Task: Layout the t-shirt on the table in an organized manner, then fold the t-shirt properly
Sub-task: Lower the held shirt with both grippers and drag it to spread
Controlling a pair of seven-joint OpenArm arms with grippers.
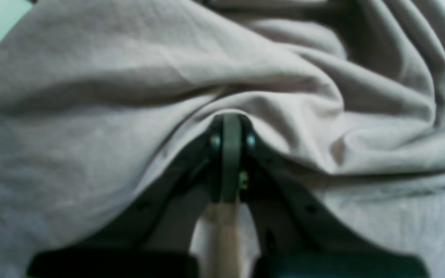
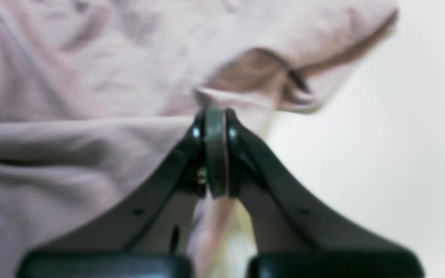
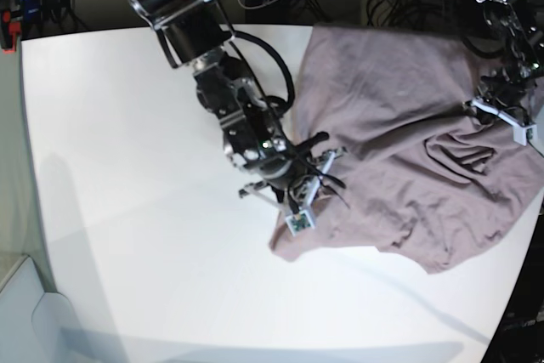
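Sprawling across the far right part of the wide, smooth white table [image 3: 127, 210], the soft, wrinkled, dusty mauve-pink short-sleeved t-shirt [image 3: 399, 133] lies rumpled rather than flat, with deep folds near its right side and one lower corner reaching toward the table's middle. The right gripper [image 2: 215, 116], black with dark pads, has its jaws pressed together on a pinch of the t-shirt's edge, a strip of pink cloth running down between the fingers in the right wrist view; in the base view this is the arm near the centre, at the shirt's lower left edge. The left gripper [image 1: 232, 123] is likewise clamped on a fold of the cloth, which bunches over its tips and fills nearly all of the left wrist view; it sits at the shirt's far right side.
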